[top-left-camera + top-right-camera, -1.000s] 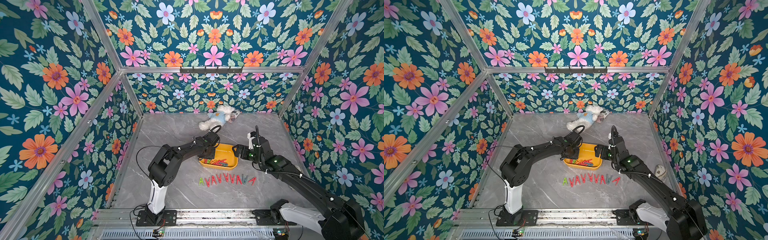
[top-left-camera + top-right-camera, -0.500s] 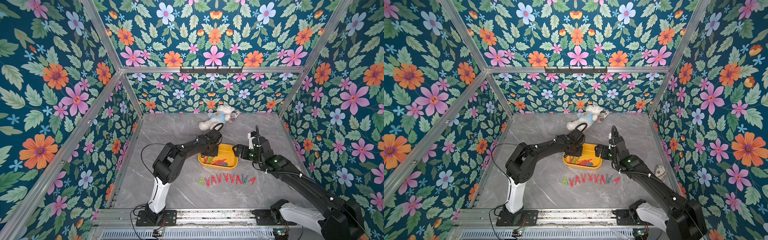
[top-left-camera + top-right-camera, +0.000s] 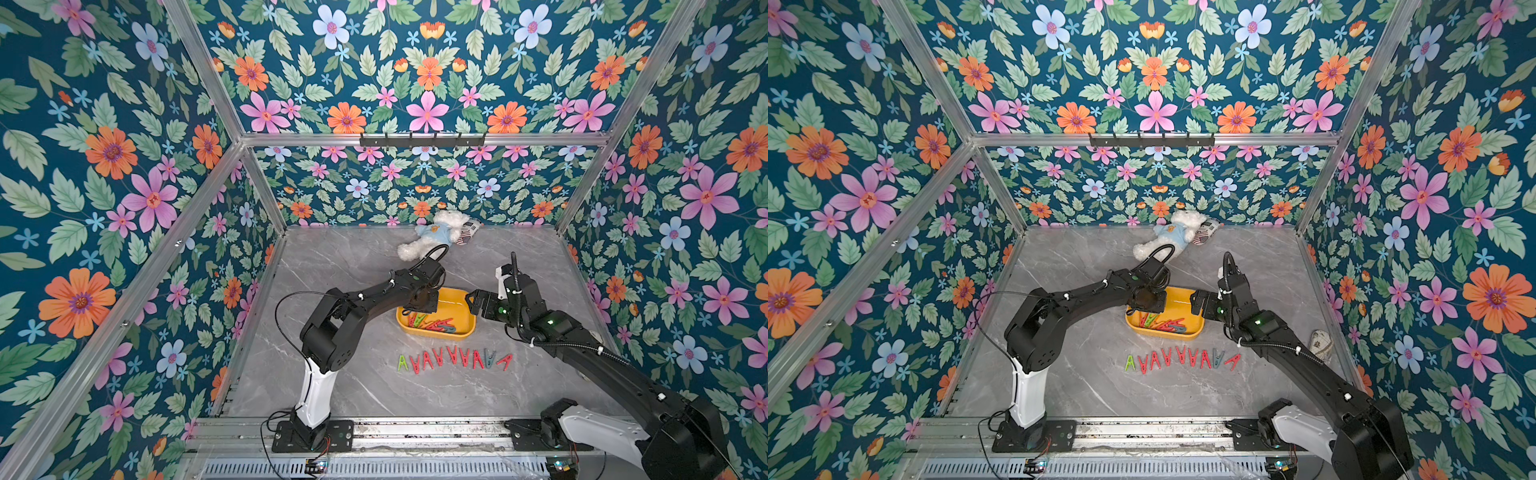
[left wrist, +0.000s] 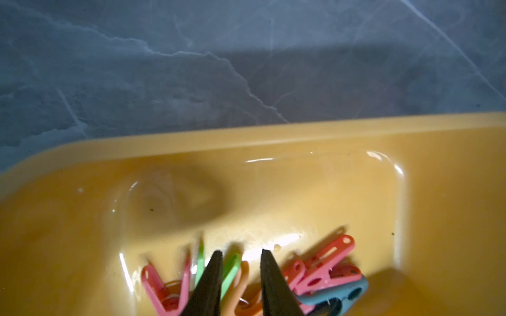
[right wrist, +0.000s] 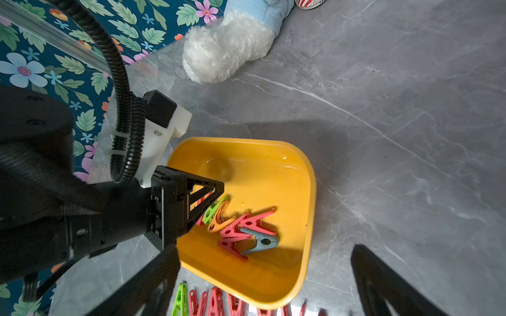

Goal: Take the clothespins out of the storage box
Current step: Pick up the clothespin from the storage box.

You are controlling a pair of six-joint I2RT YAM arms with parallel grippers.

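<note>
I stood in a robot test cell, a lab-style enclosure: floral-print panels (image 3: 104, 166) set in bare aluminium framing (image 3: 291, 139) walled it in, and my left arm (image 3: 332, 332) and right arm (image 3: 623, 374) were mounted on a metal rail (image 3: 436, 432) along a grey marble-look bench (image 3: 353, 266).

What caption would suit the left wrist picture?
Left arm's black fingers flank green and orange clothespins inside the yellow storage box.

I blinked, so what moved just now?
The left arm reached a little farther into the box, its jaws now down among the pegs; a grip isn't clear. The right arm, the peg row and the bear stayed put.
</note>
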